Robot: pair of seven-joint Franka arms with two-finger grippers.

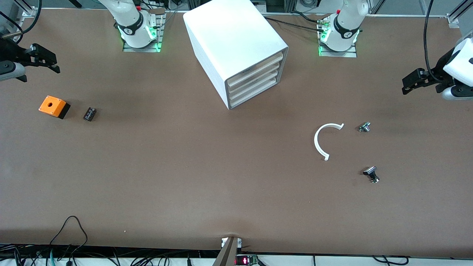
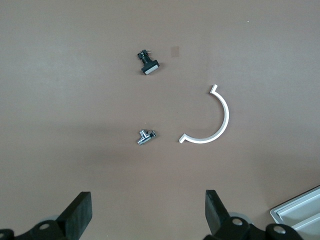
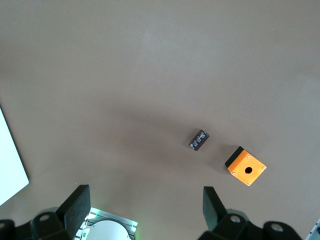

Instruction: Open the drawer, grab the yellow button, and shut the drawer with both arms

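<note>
- Both sets of jaws stand wide and empty: I have the left gripper (image 1: 406, 87) hanging over the counter's (image 1: 207, 177) edge at the left arm's end, the right gripper (image 1: 55, 64) over the edge at the right arm's end, both waiting.
- The cabinet (image 1: 236, 48) sits mid-counter near the bases' edge; its top drawer (image 1: 255, 68) is shut, so nothing is done yet.
- I see a black button; it is on the counter near the white arc.

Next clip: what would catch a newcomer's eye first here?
The big white cabinet standing between the two arm bases, all four drawers shut. Toward the right arm's end of the table lies a bright orange box with a hole, a small black block beside it. Both hands, left and right, hang open over the table's ends.
</note>
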